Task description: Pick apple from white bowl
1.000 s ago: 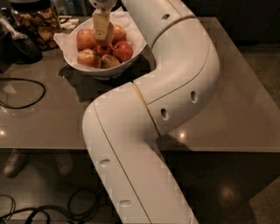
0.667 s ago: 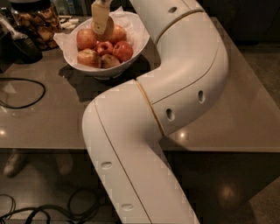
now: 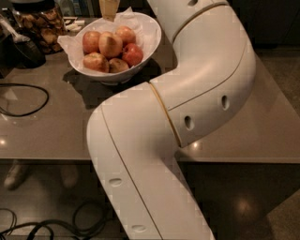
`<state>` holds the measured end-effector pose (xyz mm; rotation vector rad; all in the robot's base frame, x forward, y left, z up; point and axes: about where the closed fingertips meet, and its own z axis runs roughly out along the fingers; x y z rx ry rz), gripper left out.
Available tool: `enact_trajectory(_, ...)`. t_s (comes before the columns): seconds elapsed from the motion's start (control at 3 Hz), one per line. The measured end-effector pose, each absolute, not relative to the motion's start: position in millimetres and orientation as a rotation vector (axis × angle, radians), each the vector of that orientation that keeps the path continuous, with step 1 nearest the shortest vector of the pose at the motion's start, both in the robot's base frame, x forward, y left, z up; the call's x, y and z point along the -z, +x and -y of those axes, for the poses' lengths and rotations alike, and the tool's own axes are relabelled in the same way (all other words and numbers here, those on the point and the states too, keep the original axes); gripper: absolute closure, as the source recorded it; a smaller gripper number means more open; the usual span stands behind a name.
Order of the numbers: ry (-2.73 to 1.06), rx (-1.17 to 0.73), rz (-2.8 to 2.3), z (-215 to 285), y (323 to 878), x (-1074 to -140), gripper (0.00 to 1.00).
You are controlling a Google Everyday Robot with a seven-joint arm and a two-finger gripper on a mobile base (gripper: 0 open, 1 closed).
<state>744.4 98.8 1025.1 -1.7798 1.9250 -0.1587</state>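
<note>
Lifted clear of the fruit, the pale tan two-finger gripper now shows only its lower tip at the top edge of the camera view, hanging over the back rim at 12 o'clock of the bowl. A second ago it was down among the apples, over the middle of the pile. Whether its jaws are spread or pressed together I cannot tell, since so little of it is in view; nothing can be seen held below it.

Its withdrawal uncovers the large pale yellow-orange apple with a reddish blush. This apple lies near the centre of the wide glossy white bowl, resting on the other fruit, with the gripper at its 12 o'clock and well apart from it. A deep red apple touches it at 4 o'clock, and smaller orange apples crowd it from 9 through 6 o'clock. Crumpled white paper liner spills over the rim at 9 o'clock.

My reading is that the pick has not succeeded yet: the target remains in the bowl, so another descent and a firmer closure look necessary.

Farther out, the thick white robot arm has swung and now bends across the grey table at 3 to 5 o'clock of the bowl. A glass jar of brown snacks stands at 10 o'clock, and a black cable loops at 8 o'clock.
</note>
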Motion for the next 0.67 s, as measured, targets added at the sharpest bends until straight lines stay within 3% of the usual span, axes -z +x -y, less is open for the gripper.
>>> enact_trajectory(0.33,-1.778,0.167,-1.920,-98.5,743.2,-1028.0,1.00)
enact_trajectory(0.67,-1.778,0.167,-1.920,-98.5,743.1,-1028.0,0.83)
